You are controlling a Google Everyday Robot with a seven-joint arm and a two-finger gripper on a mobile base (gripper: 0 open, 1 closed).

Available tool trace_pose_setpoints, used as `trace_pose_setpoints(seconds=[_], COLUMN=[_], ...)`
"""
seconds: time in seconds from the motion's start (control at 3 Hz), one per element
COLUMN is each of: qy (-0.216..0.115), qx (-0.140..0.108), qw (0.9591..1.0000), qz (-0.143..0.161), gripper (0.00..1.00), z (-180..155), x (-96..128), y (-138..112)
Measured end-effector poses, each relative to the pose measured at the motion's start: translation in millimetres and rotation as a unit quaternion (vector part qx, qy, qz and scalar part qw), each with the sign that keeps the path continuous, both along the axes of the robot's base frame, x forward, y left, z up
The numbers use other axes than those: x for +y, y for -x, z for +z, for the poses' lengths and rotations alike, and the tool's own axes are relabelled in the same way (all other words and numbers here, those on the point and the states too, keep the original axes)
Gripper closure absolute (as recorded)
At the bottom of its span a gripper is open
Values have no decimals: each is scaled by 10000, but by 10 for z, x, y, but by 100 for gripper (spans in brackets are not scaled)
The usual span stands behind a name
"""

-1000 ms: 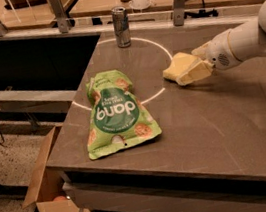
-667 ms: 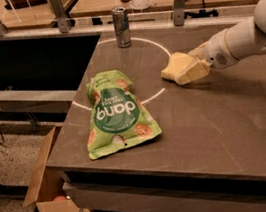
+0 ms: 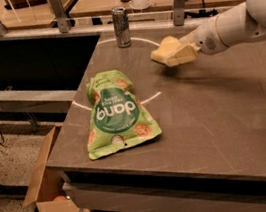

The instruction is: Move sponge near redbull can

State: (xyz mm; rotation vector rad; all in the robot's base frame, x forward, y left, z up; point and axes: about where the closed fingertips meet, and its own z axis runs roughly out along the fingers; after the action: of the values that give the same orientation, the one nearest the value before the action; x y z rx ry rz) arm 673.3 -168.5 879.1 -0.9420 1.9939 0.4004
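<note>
The pale yellow sponge [image 3: 162, 51] is held in my gripper [image 3: 176, 56], a little above the grey table [image 3: 215, 114], with its shadow on the tabletop below it. The gripper reaches in from the right on a white arm and is shut on the sponge. The redbull can [image 3: 120, 26], slim and silver-grey, stands upright near the table's far edge, to the left of and beyond the sponge, about a can's height away from it.
A green snack bag [image 3: 116, 111] lies flat on the table's left part, in front of the can. Metal posts [image 3: 178, 1] stand along the far edge. An open cardboard box [image 3: 53, 207] sits on the floor at the lower left.
The gripper has lifted the sponge off the table and carried it left and farther back, closer to the can. The can and bag have not moved.
</note>
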Motion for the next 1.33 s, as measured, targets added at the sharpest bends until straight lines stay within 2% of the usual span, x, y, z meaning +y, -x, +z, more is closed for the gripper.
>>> trace_pose_setpoints(seconds=[0.33,0.67,1.0,1.33], qy=[39,224,416,498], qx=[-302,-358,-270,-225], qw=[9972,9960,9968,9975], qz=[-684,-783,-620,-438], gripper=[100,100,97,75], z=[276,304,205,149], x=[138,301,507,637], y=[-460,-681,-824,-863])
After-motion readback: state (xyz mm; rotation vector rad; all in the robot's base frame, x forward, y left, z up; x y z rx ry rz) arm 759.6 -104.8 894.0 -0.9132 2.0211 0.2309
